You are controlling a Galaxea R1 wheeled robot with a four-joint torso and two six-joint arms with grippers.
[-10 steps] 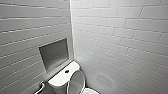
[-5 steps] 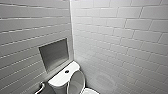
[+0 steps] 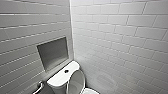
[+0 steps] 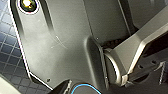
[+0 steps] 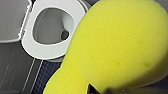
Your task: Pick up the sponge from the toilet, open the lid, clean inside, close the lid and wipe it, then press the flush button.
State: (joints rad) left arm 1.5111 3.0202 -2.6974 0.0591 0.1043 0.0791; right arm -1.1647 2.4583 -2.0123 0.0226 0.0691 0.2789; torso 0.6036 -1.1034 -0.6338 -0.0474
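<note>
Right gripper (image 5: pixel 95 90) pinches the sponge (image 5: pixel 117 47) above the rim of the toilet (image 5: pixel 42 48) (lid (image 5: pixel 12 20) already up); I'd lower it squarely into the bowl (image 5: pixel 47 25) and sweep round gently.

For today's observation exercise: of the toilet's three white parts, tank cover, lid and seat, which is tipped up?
The lid, the oval panel standing upright; the tank cover lies flat, and the seat rests flat on the bowl.

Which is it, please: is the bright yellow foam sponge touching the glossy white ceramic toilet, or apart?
Apart. Right wrist view: the sponge looms near, the toilet small far below.
</note>
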